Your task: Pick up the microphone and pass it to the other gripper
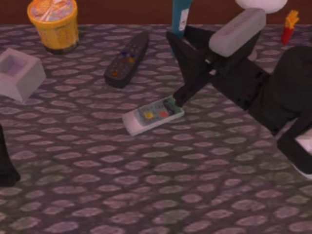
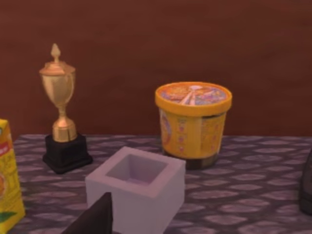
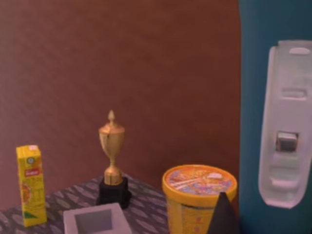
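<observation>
The microphone (image 1: pixel 180 14) hangs above the table's far edge. Its teal handle and pale button strip show there, and its head is cut off by the picture's top edge. My right gripper (image 1: pixel 178 38), on the arm with the pale grey capsule link, is shut on the handle's lower end. In the right wrist view the handle (image 3: pixel 253 122) fills one side, with a black fingertip (image 3: pixel 222 214) beside it and the other finger hidden. The other gripper (image 2: pixel 204 207), my left one, stands open with nothing in it. Its arm (image 1: pixel 6 168) is parked at the table's left edge.
A grey-white remote (image 1: pixel 152 116) lies mid-table under the right arm, and a black remote (image 1: pixel 126 61) lies behind it. A yellow tub (image 1: pixel 52 22) and a pale open box (image 1: pixel 19 73) stand at the far left. A gold trophy (image 2: pixel 59 112) and a juice carton (image 3: pixel 30 185) also stand there, and a red fries toy (image 1: pixel 290 27) stands at the far right.
</observation>
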`<control>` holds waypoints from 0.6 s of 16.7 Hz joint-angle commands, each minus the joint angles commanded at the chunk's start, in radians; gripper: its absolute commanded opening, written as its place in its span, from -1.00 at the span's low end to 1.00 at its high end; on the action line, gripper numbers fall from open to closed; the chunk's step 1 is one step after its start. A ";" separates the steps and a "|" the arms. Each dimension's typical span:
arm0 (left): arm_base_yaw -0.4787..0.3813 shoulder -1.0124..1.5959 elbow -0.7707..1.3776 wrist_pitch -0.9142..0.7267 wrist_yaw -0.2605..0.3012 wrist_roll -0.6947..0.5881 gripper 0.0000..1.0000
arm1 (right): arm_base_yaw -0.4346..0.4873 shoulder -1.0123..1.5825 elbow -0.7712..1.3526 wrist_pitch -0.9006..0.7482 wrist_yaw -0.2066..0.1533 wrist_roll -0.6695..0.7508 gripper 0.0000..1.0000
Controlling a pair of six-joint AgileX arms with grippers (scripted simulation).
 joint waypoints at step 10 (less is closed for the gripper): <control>-0.088 0.298 0.185 0.104 0.203 0.025 1.00 | 0.000 0.000 0.000 0.000 0.000 0.000 -1.00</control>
